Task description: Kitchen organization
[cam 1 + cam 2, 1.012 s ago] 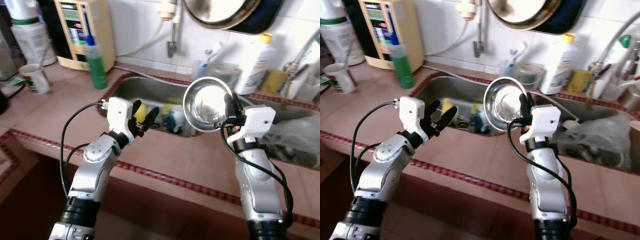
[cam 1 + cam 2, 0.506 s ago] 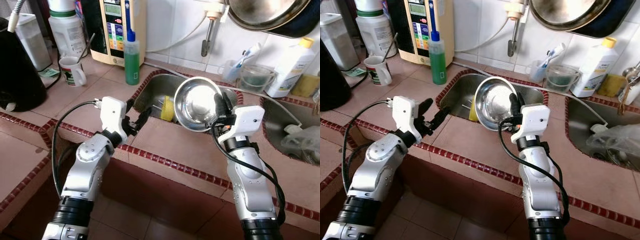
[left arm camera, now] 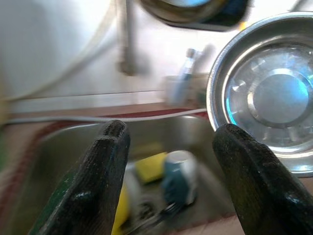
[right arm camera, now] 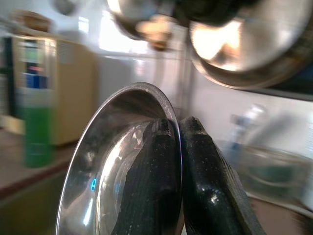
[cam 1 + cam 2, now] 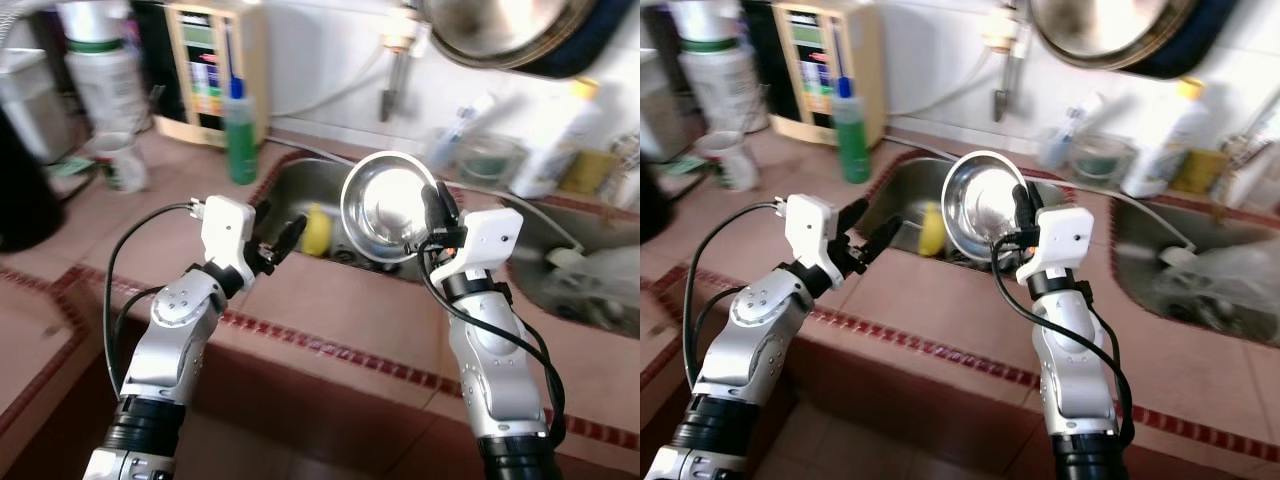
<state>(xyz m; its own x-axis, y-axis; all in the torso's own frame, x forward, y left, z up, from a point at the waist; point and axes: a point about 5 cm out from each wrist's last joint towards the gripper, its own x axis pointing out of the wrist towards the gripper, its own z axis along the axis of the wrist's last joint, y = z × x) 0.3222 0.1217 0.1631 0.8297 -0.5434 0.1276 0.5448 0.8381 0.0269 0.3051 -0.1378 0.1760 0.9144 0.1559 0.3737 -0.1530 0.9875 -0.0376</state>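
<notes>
Right end effector pinches the rim of a shiny round steel bowl, carried tilted above the steel sink in the pink tiled desk, left end effector spread wide alongside, so finding a resting place likely comes next.

The round polished steel bowl gleams mirror-bright above the duller brushed-metal sink. Beside the sink, the pink tiled counter looks smooth and matt.

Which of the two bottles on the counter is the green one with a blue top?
The green bottle standing left of the sink, beside the beige appliance; the other bottle is white with a yellow cap.
</notes>
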